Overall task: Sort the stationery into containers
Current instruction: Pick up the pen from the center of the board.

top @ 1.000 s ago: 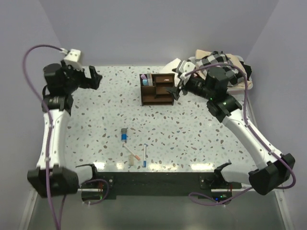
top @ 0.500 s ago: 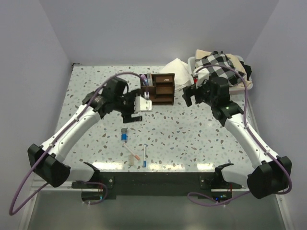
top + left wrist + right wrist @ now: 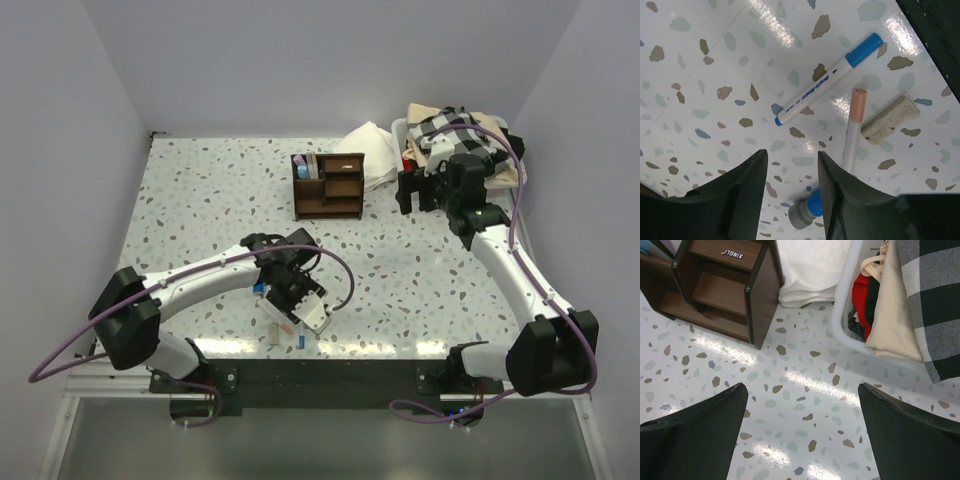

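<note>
Left wrist shows marker (image 3: 827, 80), pink-tipped pen (image 3: 854, 125), beige piece (image 3: 890, 120) and blue stub (image 3: 807, 214) loose on table (image 3: 200, 200), well apart from organizer (image 3: 327, 185); left tool (image 3: 790, 165), swung in from far corner, hangs just over them, apart and empty, so a pick looks next; right tool (image 3: 802, 390), wide apart, has backed off.

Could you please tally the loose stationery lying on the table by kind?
White marker with blue cap: 1
White pen with orange end: 1
Beige stubby piece: 1
Blue-and-grey stub: 1
Total: 4
</note>
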### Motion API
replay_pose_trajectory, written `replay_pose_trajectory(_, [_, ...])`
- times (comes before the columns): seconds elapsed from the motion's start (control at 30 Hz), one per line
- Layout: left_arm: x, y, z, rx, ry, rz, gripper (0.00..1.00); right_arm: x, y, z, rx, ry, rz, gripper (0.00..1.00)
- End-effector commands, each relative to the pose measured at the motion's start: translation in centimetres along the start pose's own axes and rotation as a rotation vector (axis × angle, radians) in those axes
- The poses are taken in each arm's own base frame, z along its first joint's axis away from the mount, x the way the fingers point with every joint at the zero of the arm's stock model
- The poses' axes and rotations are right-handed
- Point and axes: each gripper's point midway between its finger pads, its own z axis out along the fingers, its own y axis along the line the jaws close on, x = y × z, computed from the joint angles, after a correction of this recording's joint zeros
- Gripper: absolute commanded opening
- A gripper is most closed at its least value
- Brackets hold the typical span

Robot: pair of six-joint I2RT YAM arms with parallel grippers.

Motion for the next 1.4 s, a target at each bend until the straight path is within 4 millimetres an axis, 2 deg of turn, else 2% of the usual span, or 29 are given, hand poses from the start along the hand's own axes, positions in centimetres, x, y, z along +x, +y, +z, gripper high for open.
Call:
replay_pose_trajectory(0.0, [-0.3, 0.3, 1.6, 0.059, 0.018, 0.083, 0.45, -2.0, 0.3, -0.3, -0.035, -0.046, -0.007, 0.95])
replay_pose_trajectory(0.3, [-0.3, -0.7, 3.8, 0.166, 0.012, 0.135, 0.41, -1.0, 0.3, 1.2, -0.069, -0.016, 0.023, 0.93])
replay_pose_trajectory(0.47, [-0.6, 0.0, 4.5, 0.145, -0.002, 0.175, 0.4, -1.2, 0.4, 1.3, -0.085, -0.022, 0.025, 0.92])
replay_pose_trajectory(0.7, [-1.3, -0.2, 5.0, 0.149, -0.047, 0.204, 0.4, -0.4, 0.0, 1.3, -0.081, -0.006, 0.027, 0.93])
replay_pose_trajectory(0.93, [-2.4, -2.4, 5.7, 0.233, -0.12, 0.238, 0.38, 0.3, 0.1, 1.7, -0.097, 0.011, 0.029, 0.92])
replay_pose_trajectory(1.27, [-1.6, -4.0, 7.9, 0.28, -0.113, 0.265, 0.32, 0.4, 0.0, 2.2, -0.103, 0.019, 0.037, 0.91])
replay_pose_trajectory(1.37, [-1.5, -3.7, 8.5, 0.256, -0.107, 0.276, 0.31, 0.7, 0.0, 2.3, -0.103, 0.025, 0.046, 0.91])
